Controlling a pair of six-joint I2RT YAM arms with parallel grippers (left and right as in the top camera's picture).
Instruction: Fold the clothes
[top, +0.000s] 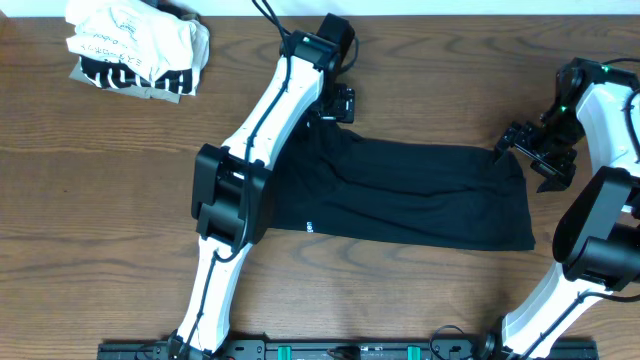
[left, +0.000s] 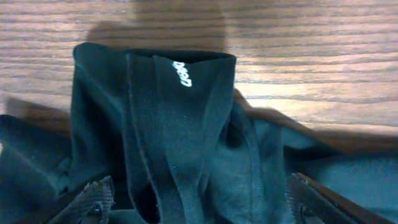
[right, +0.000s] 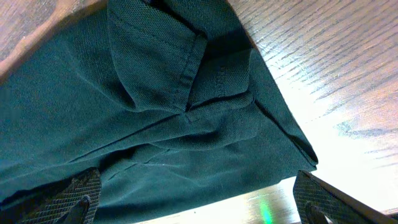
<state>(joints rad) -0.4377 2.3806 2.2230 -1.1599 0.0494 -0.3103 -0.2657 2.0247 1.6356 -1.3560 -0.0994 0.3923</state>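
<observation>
Black soft fabric: one shirt (top: 420, 195) lies folded into a wide band across the middle of the wooden table (top: 100, 180), with one small white logo mark (top: 309, 226) near its lower left edge. Two arms work over it. The left gripper (top: 340, 103) hangs above the shirt's upper left corner, jaws spread apart and holding nothing; its wrist view shows layered folds under the two fingertips (left: 93, 199). The right gripper (top: 530, 150) sits at the upper right corner, jaws likewise wide apart, empty, fingertips (right: 78, 196) over the hem. One white folded bundle (top: 135, 45) with black lettering rests at the far left corner, well apart.
</observation>
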